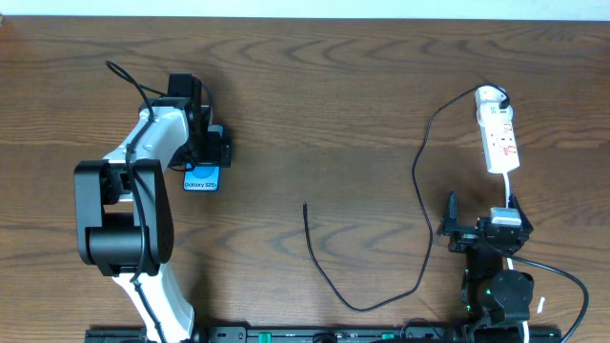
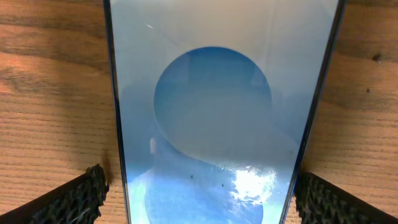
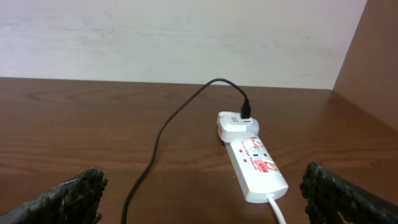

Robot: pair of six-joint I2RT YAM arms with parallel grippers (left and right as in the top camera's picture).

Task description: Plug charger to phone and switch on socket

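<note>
Phone (image 1: 201, 178) lies flat at the left of the table (image 1: 315, 86), its long way running far to near, with "Galaxy S25" on its near end. The left gripper (image 2: 199, 196) is open, pads just beside its long edges. The right gripper (image 3: 199, 199) is wide open and empty, facing the socket (image 1: 498, 138), which also runs far to near. The charger (image 1: 417, 191) tip lies mid-table, bare wood around it.

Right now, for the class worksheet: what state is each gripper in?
Left gripper: open, straddling the phone.
Right gripper: open, holding nothing.
</note>
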